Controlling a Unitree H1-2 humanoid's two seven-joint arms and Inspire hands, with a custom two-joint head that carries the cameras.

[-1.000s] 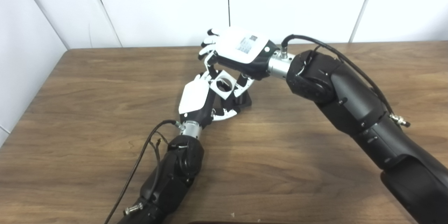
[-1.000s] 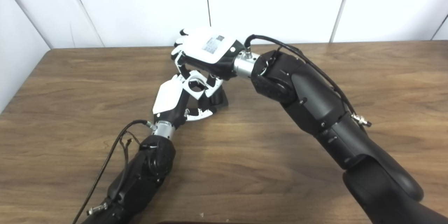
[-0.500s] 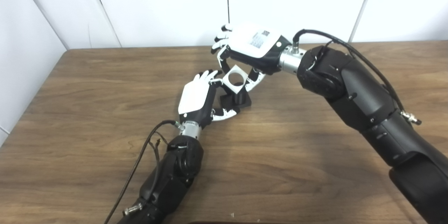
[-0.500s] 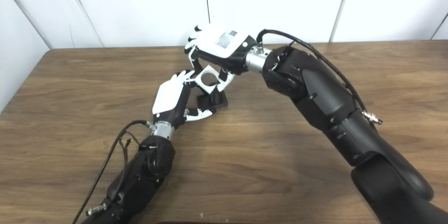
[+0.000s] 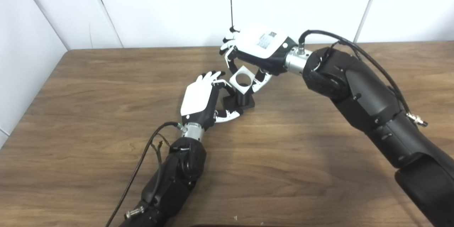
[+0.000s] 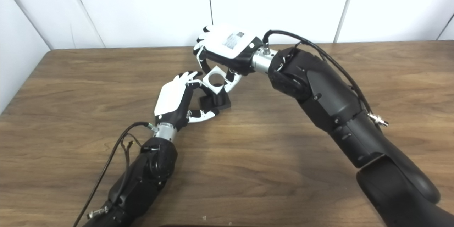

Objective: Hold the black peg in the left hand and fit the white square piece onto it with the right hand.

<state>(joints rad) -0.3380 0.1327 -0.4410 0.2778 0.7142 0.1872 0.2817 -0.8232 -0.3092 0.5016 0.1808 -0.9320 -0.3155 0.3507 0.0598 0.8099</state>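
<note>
We steady the black peg (image 5: pixel 243 98) on the worktop (image 5: pixel 106 78) with our left hand (image 5: pixel 199 99), fingers curled beside its base and spread rather than tightly clamped, so the post stands upright as a target; our right hand (image 5: pixel 257 48) comes in from above, fingers pinched on the white square piece (image 5: pixel 242 79), holding it just over the peg's top, slightly tilted, so its hole can meet the post. That piece is a flat white block with a round hole through its middle; the peg is a short dark cylinder on a square black foot.
</note>
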